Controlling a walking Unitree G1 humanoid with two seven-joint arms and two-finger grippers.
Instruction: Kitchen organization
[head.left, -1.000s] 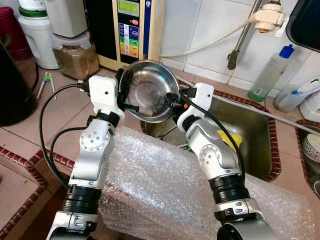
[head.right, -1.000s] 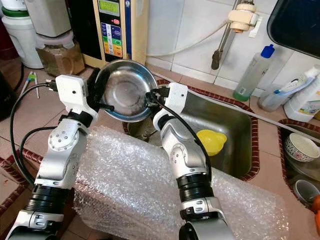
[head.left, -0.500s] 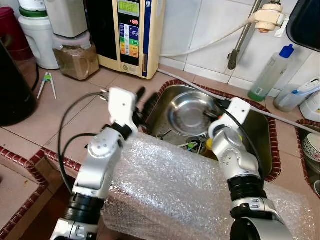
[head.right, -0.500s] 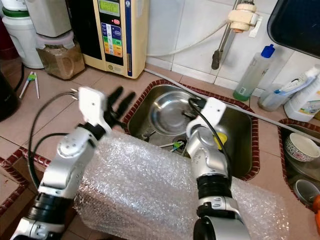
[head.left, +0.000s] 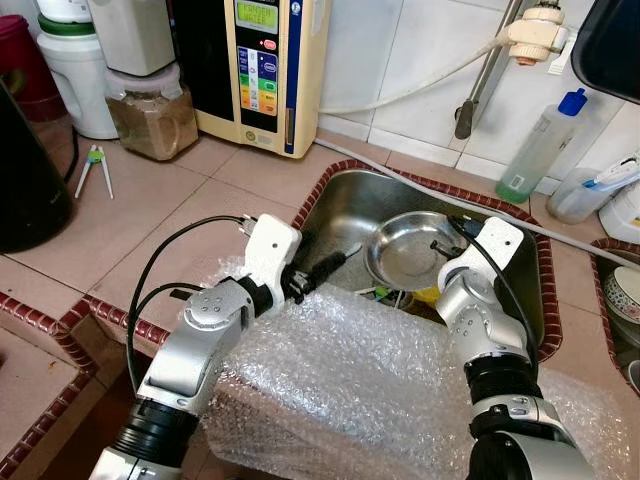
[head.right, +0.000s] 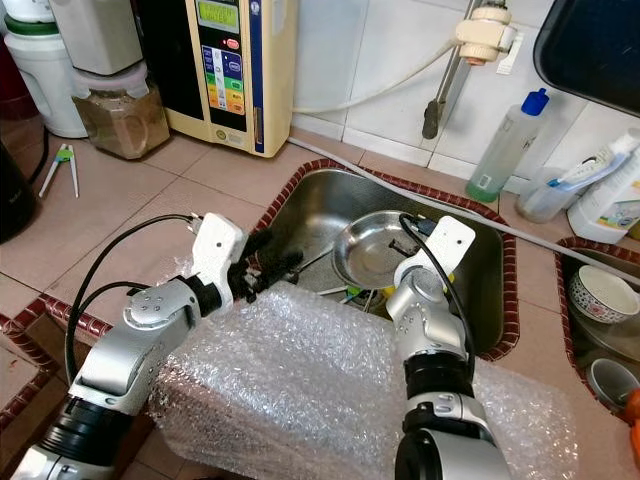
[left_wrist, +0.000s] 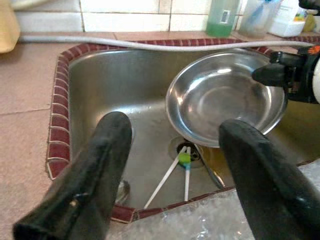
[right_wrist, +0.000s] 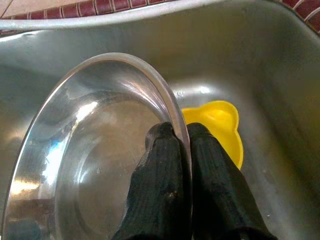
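Observation:
A steel bowl (head.left: 410, 250) hangs low inside the steel sink (head.left: 345, 205), above the drain. My right gripper (head.left: 443, 243) is shut on the bowl's rim, one finger inside and one outside, as the right wrist view shows (right_wrist: 181, 145). My left gripper (head.left: 322, 268) stands open at the sink's near left edge, apart from the bowl (left_wrist: 222, 95), with nothing between its fingers (left_wrist: 95, 165). A yellow cup (right_wrist: 220, 125) lies in the sink beside the bowl. White sticks with a green tip (left_wrist: 184, 161) lie by the drain.
Bubble wrap (head.left: 340, 390) covers the counter edge under my arms. A water machine (head.left: 262, 60), a jar (head.left: 150, 115) and white jugs stand at the back left. A green soap bottle (head.left: 540, 150) and a faucet hose (head.left: 480, 85) stand behind the sink. Bowls (head.right: 600, 290) sit at the right.
The bowl was held up by both grippers a second ago. The left gripper let go and drew back to the sink's edge; the right gripper carried the bowl down into the sink.

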